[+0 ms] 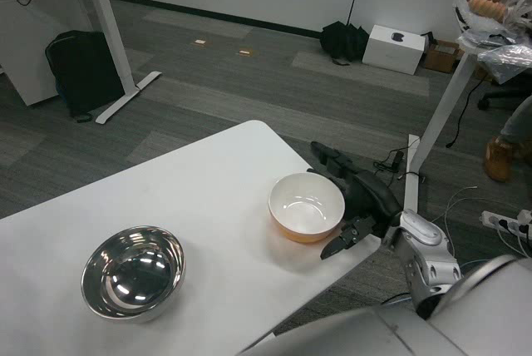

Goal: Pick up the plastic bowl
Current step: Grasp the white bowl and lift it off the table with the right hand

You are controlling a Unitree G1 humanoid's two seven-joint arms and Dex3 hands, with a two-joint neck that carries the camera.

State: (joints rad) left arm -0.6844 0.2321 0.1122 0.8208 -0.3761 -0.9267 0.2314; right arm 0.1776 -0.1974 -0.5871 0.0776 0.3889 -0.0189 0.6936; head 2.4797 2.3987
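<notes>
i have the right robot hand (356, 206) spread wide beside the plastic bowl (306, 207) near the tabletop (208, 198)'s right edge, gripping nothing yet, fingers bracketing its rim for the lift.

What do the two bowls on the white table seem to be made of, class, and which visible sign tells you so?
Silver bowl: probably polished metal, perhaps steel; its inside mirrors the room lights. Orange bowl: probably plastic; smooth, opaque white inside, orange outside, with only a soft sheen. The right hand sits right beside it; whether it grips cannot be told.
</notes>
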